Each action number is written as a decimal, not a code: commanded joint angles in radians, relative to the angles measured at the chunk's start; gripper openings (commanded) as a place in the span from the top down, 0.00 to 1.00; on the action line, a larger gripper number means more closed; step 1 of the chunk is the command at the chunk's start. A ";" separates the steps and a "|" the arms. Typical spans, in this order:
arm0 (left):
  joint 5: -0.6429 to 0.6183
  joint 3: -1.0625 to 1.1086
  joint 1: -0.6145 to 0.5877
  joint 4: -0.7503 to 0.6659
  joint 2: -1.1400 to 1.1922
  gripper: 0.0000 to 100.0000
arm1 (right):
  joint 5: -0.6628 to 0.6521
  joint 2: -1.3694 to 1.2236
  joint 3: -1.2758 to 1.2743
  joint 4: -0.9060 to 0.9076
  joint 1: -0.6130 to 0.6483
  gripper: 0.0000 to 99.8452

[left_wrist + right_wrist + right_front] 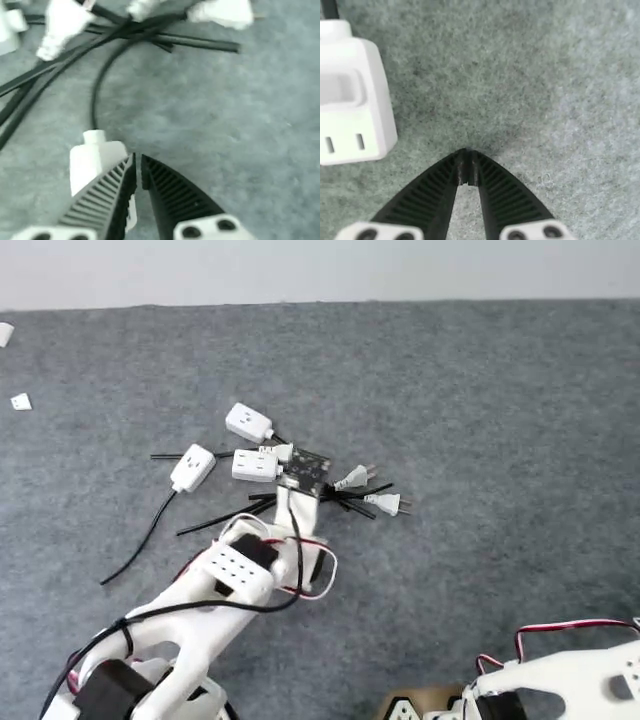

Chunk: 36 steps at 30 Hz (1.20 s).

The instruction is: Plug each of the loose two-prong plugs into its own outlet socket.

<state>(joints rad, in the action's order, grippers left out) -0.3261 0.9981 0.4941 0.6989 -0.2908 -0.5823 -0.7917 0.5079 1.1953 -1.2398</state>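
One loose plug (352, 478) and a second plug (385, 503) are seen unplugged on the table (500, 390), near the sockets (256, 464). The left pincer (138, 167) is closed, apparently empty, beside a white block (92, 157); the right pincer (465, 170) is closed too. The left should be opened and a plug taken by its body.

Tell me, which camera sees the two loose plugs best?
The high view: the upper plug and lower plug lie whole on the mat, prongs showing. The left wrist view gives blurry white shapes at cable ends, perhaps plugs. The right wrist view faces a socket.
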 commanded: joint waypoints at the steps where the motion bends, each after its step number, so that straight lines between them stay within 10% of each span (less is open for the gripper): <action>1: -0.021 -0.045 -0.048 0.003 0.000 0.99 | -0.005 -0.001 0.011 0.013 0.054 0.99; 29: 0.155 -0.234 -0.193 0.299 -0.002 0.98 | -0.014 -0.021 0.012 0.044 0.059 0.99; 36: 0.227 -0.237 -0.212 0.308 -0.002 0.85 | -0.014 -0.019 0.017 0.065 0.074 0.99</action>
<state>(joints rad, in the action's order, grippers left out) -0.1327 0.8017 0.2931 0.9966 -0.2908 -0.5838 -0.8117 0.5247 1.2275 -1.2183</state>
